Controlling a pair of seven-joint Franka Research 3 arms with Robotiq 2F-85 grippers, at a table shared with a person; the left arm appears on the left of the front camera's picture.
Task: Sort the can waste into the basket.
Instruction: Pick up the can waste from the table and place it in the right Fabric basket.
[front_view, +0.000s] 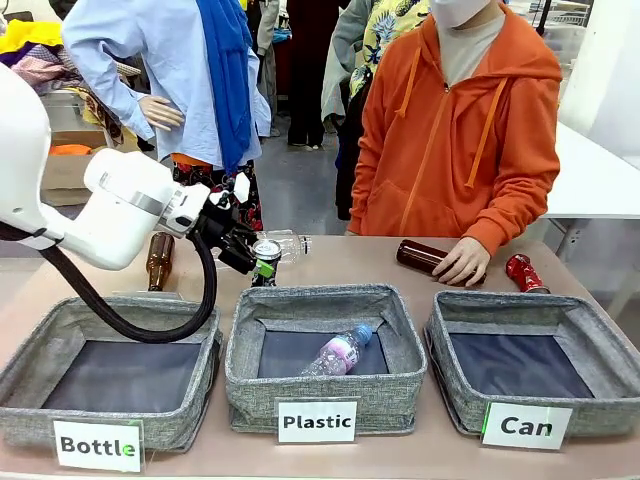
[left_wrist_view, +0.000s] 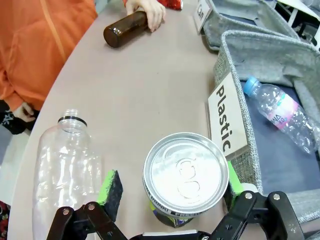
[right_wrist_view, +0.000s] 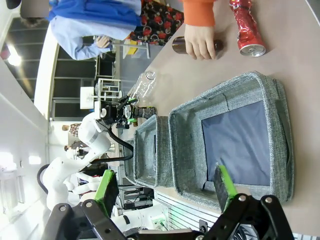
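Note:
A black-and-silver can (left_wrist_view: 185, 175) with a yellow-green end stands upright on the table behind the Plastic bin. My left gripper (left_wrist_view: 172, 186) is open and straddles it, one green pad on each side; in the front view the left gripper (front_view: 257, 262) is at that can (front_view: 266, 250). The crushed red can (front_view: 523, 272) lies behind the grey basket labelled "Can" (front_view: 455, 350), beside the person's hand (front_view: 463, 262). My right gripper (right_wrist_view: 165, 185) hangs open and holds nothing short of that basket (right_wrist_view: 225, 90); the red can (right_wrist_view: 247, 30) lies beyond it.
A clear plastic bottle (left_wrist_view: 65, 170) lies just beside the left gripper. The person's hand rests on a brown bottle (front_view: 420, 256); another brown bottle (front_view: 158, 260) stands at the left. The Plastic bin (front_view: 250, 345) holds a clear bottle (front_view: 338, 352). The Bottle bin (front_view: 40, 340) is front left.

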